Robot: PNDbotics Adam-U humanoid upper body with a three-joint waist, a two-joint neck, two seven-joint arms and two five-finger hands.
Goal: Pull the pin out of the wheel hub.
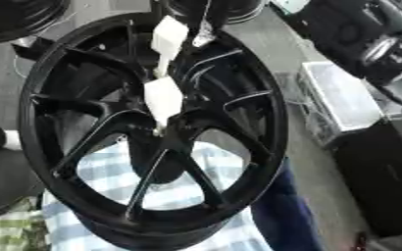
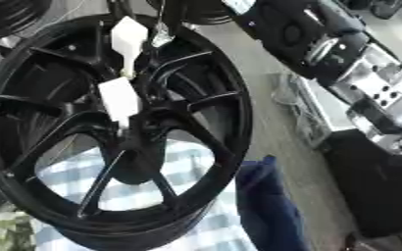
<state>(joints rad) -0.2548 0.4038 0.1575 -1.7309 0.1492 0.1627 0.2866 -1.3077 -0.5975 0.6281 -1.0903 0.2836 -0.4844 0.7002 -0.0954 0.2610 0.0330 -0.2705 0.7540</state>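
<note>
A black multi-spoke wheel (image 1: 238,122) stands tilted and fills most of both views. At its hub (image 1: 163,135) a flat white piece (image 1: 163,98) sticks up. A second, separate white piece with its own thin stem is near the upper rim. Whether this is the pin, I cannot make out. My right arm (image 2: 312,41), black with silver joints, comes in from the upper right. Its hand end (image 2: 383,105) lies at the right edge, apart from the wheel. My left hand shows in neither view.
Another black rim (image 1: 20,17) lies at the top left. A pale box (image 1: 341,100) stands right of the wheel, with a dark block (image 1: 385,176) below it. Blue-and-white checked cloth (image 1: 174,196) and dark blue fabric (image 2: 269,206) show through and beside the spokes.
</note>
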